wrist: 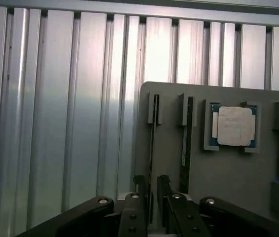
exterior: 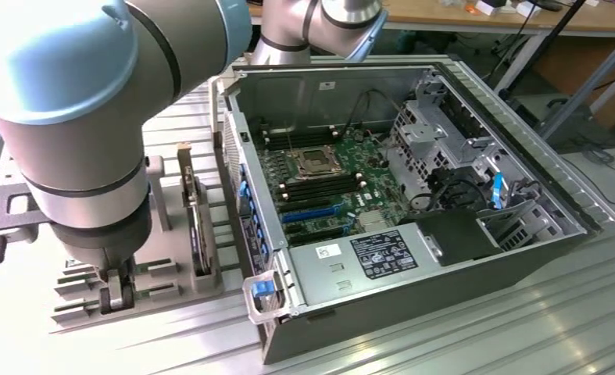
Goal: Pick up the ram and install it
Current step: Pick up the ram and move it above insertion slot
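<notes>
The ram [wrist: 153,143] is a slim stick standing on edge in a slot of the grey holder [wrist: 218,182]. My gripper [wrist: 152,195] is lowered over its middle, with one finger on each side, still open around the stick. The stick still sits in its slot. In the exterior view the gripper [exterior: 119,295] reaches down into the holder [exterior: 172,262] at that view's left, beside the open computer case [exterior: 516,258]. Only the ram's middle is hidden there by the arm.
A second slim stick [wrist: 185,138] stands in the neighbouring slot. The square silver processor chip [wrist: 234,126] lies in a pocket beyond it. A dark expansion card [exterior: 192,207] stands on edge between gripper and case. The motherboard [exterior: 328,187] lies exposed inside the case on the ribbed metal table [exterior: 474,328].
</notes>
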`<state>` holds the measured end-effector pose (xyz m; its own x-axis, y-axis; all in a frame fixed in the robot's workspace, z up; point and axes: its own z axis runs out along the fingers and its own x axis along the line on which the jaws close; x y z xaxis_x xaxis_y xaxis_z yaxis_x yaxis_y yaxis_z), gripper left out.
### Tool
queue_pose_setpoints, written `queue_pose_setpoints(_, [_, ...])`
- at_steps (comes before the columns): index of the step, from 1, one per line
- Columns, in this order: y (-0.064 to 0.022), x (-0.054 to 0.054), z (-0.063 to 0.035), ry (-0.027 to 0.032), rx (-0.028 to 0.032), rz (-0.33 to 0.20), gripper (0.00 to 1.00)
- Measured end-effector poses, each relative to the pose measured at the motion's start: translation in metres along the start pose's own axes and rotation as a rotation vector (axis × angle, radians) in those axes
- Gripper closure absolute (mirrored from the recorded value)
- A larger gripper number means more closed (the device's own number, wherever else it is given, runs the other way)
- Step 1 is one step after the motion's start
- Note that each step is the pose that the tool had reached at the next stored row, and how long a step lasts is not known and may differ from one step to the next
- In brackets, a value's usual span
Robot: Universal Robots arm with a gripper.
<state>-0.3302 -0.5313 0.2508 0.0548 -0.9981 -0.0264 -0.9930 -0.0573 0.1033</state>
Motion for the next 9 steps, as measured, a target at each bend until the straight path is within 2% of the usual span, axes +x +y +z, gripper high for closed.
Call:
queue_pose_setpoints(4, [-0.0009, 0.001, 0.0085, -0.0050, 0.0015, 0.048, 0.76])
queue_pose_setpoints(6, [-0.0015, 0.000, 0.0132, -0.0052, 0.0018, 0.050, 0.76])
queue_pose_setpoints(8, [-0.0021, -0.001, 0.0187, -0.0034, 0.0024, 0.046, 0.76])
queue_pose_setpoints(9, [-0.0024, -0.002, 0.0216, 0.0014, 0.0021, 0.033, 0.76])
